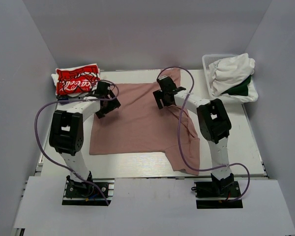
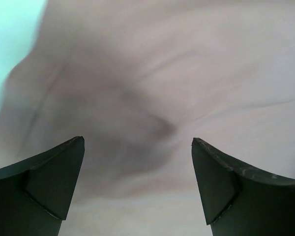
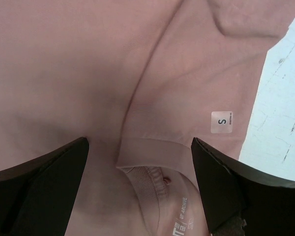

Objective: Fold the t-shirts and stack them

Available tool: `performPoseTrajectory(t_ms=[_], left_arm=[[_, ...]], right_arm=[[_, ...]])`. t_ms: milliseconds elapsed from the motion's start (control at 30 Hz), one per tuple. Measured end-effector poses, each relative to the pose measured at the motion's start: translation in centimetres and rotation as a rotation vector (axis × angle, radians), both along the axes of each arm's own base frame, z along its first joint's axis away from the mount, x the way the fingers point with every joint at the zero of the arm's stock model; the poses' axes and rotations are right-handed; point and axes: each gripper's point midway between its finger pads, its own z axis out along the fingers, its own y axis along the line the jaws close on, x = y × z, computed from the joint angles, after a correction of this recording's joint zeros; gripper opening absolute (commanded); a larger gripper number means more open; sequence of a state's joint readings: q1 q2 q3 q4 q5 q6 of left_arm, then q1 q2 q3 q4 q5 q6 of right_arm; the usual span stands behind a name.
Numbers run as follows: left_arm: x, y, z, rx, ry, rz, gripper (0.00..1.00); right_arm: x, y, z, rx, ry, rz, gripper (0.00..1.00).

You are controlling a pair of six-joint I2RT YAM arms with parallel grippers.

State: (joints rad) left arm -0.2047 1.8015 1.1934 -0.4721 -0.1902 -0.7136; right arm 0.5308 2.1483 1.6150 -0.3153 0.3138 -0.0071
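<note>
The top camera sat high above and behind the arm bases, facing down toward the far wall, wide enough to take in the whole table (image 1: 253, 147). Each wrist camera looked steeply down from very near the dusty-pink t-shirt (image 1: 137, 118). The left gripper (image 2: 137, 142) framed plain cloth near the shirt's far left, and the right gripper (image 3: 140, 142) framed the collar (image 3: 152, 152) and size label (image 3: 221, 122) at its far right, so all three views shared that shirt.
</note>
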Motion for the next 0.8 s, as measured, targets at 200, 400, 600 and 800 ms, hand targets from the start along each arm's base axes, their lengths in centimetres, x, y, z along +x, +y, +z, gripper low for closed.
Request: performPoseTrajectory(t_ms=[200,400,600,800], left_arm=[[4.7,-2.0,-0.8,-0.041,-0.053,-0.05,1.0],[6.3,-2.0,-1.7,-0.016,-0.038,-0.052,1.0],[6.2,-1.0,-1.9,0.023,-0.042,-0.023,1.0],[6.4,0.0,-2.0,0.04,-0.043,0.0,1.0]], right_arm=[[0.5,-1.4,-0.9,-0.025,0.001,-0.06,0.9],[1.4,-3.3,-0.9,-0.056,-0.024,-0.148,0.9],[2.4,-9.1,-0.8,-0.072,-0.029,-0.312,0.89],[3.1,-18.2,0.5,-0.134,-0.041,-0.504,0.88]])
